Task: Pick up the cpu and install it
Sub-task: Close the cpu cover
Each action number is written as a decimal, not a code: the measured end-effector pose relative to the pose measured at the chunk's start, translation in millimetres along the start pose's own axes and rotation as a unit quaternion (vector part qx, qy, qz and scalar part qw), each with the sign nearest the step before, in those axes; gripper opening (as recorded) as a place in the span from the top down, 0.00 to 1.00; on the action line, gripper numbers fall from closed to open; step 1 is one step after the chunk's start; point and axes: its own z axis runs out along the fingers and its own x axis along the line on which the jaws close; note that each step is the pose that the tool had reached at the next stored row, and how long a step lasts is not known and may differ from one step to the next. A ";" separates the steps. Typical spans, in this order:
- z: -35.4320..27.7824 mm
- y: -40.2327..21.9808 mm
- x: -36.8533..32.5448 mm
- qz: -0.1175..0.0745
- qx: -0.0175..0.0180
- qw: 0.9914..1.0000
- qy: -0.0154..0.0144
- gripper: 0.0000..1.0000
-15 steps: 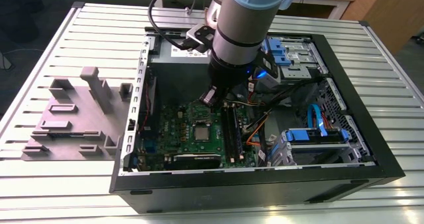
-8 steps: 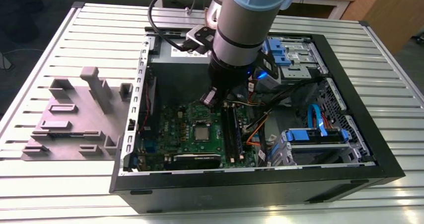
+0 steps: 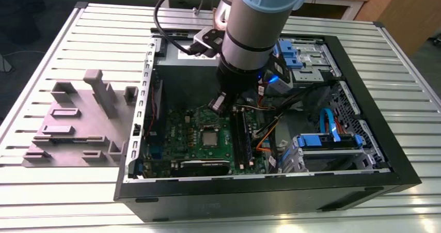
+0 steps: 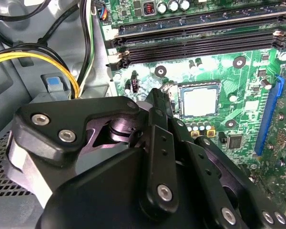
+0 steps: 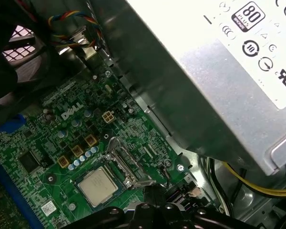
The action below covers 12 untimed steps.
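Note:
The cpu [image 4: 199,101], a small square chip with a pale metal top, lies flat in its socket on the green motherboard [image 4: 250,90]. In the first wrist view the cpu [image 5: 97,186] has the hinged metal socket frame [image 5: 127,164] standing beside it. In the exterior view the cpu [image 3: 208,137] sits mid-board inside the open computer case. My gripper [image 4: 158,98] hangs just above the board, a short way from the socket, shut with nothing in it. In the exterior view the gripper [image 3: 218,104] is above the board's far edge.
A grey plastic tray [image 3: 69,129] with raised blocks lies outside the case at the exterior view's left. The power supply box [image 5: 219,71] looms close beside the arm. Black memory slots [image 4: 200,40], yellow cables [image 4: 33,59] and blue drive brackets [image 3: 329,140] crowd the case.

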 end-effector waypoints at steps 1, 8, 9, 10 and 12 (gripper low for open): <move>0.0 -0.2 0.2 -0.001 0.000 1.000 0.000 0.90; -0.2 -1.6 0.9 -0.007 0.000 1.000 0.001 0.90; -0.2 -1.8 1.0 -0.008 0.000 1.000 0.001 0.90; -0.2 -1.9 1.0 -0.009 0.000 1.000 0.001 0.90; -0.2 -2.5 0.6 -0.010 0.000 1.000 0.001 0.90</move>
